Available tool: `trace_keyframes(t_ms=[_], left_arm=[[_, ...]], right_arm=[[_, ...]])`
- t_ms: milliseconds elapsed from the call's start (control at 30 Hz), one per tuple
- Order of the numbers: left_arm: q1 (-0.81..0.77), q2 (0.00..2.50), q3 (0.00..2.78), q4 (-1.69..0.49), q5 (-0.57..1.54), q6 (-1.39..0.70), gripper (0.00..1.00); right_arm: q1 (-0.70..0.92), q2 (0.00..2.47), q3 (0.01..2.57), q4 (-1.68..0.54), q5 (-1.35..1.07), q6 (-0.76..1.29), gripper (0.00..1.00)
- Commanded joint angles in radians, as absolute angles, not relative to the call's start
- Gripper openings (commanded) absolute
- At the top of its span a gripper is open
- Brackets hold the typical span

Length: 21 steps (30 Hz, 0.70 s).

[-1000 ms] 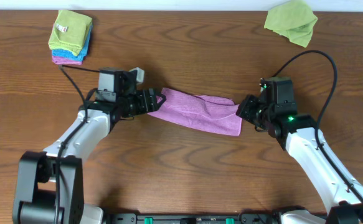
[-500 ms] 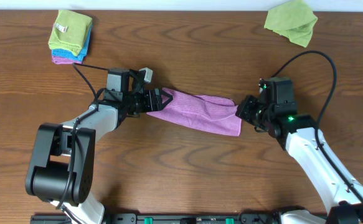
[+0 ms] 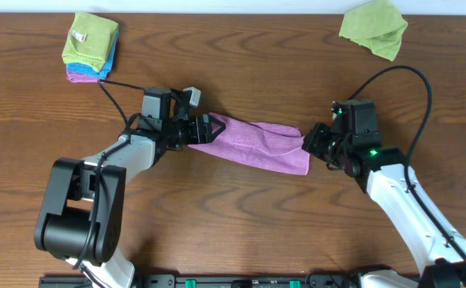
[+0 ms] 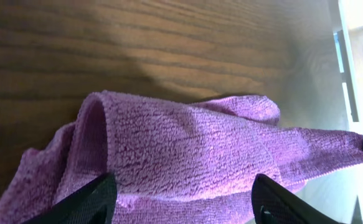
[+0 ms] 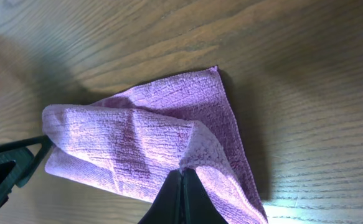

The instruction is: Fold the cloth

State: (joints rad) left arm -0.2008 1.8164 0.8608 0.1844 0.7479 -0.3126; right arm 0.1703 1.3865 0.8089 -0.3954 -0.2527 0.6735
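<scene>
Overhead: the cloth (image 3: 256, 144) lies as a folded band mid-table (image 3: 233, 232), on dark wood grain between the left gripper (image 3: 205, 130) and the right gripper (image 3: 308, 144). A green cloth (image 3: 372, 28) sits near the far right corner and folded squares (image 3: 90, 46) near the far left.

Left wrist: the jaws stand wide astride the cloth's end, clamping nothing. A bright strip, perhaps a window, edges the view.

Right wrist: the jaws are pinched shut on a raised fold.

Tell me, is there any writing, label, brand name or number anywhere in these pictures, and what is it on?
Nothing here can be read as text.
The white tag on the top green square of the folded stack: too small to tell whether it carries any print.
The lilac cloth and the lime-green cloth: plain, no marks visible.
</scene>
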Motion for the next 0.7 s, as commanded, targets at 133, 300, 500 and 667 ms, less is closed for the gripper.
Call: trace_keyframes(t_ms=[133, 300, 500, 667], left_arm=[[-0.204, 1.829, 0.873, 0.194, 0.659, -0.291, 0.7], [-0.205, 1.829, 0.873, 0.205, 0.647, -0.292, 0.7], [-0.225, 1.849, 0.873, 0.22, 0.646, -0.292, 0.69], [-0.232, 1.859, 0.873, 0.218, 0.649, -0.3, 0.69]], right_arm=[[0.165, 1.388, 0.823, -0.397, -0.264, 0.676, 0.02], [0.165, 1.388, 0.823, -0.397, -0.267, 0.676, 0.02], [0.165, 1.388, 0.823, -0.397, -0.268, 0.676, 0.02], [0.165, 1.388, 0.823, -0.397, -0.271, 0.676, 0.02]])
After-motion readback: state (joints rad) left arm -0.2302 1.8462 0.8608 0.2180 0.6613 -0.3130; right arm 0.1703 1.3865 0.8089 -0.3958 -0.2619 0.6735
